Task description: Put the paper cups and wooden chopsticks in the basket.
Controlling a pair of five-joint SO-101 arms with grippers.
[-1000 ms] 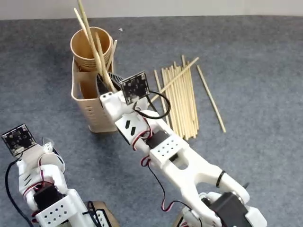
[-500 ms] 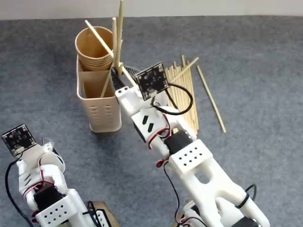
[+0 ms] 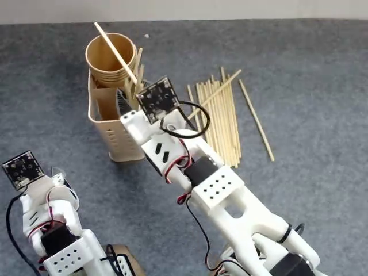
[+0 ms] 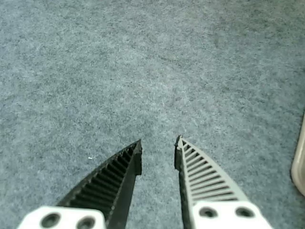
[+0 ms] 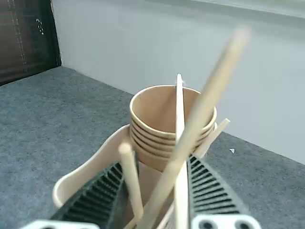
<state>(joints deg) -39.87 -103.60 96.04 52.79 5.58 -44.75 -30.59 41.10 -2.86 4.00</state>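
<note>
A beige basket (image 3: 118, 138) stands on the grey carpet with a stack of paper cups (image 3: 109, 57) in its far end. My right gripper (image 3: 129, 95) hangs over the basket's near end. Its jaws are open, and several wooden chopsticks (image 5: 178, 143) stand loosely between them, dropped into the basket (image 5: 81, 183). One chopstick (image 3: 115, 50) leans across the cups (image 5: 157, 124). More chopsticks (image 3: 221, 121) lie in a bundle on the carpet to the right of the basket. My left gripper (image 4: 157, 145) is open over bare carpet, holding nothing.
One chopstick (image 3: 256, 121) lies apart from the bundle, farther right. The left arm (image 3: 46, 201) sits at the near left corner, well short of the basket, whose wall (image 4: 300, 162) shows at the left wrist view's edge. Grey carpet surrounds everything.
The right arm swung back left and up over the basket. The chopsticks that stood tall in the gripper now sit lower in the basket, one tipped against the cups. The left arm kept still.
</note>
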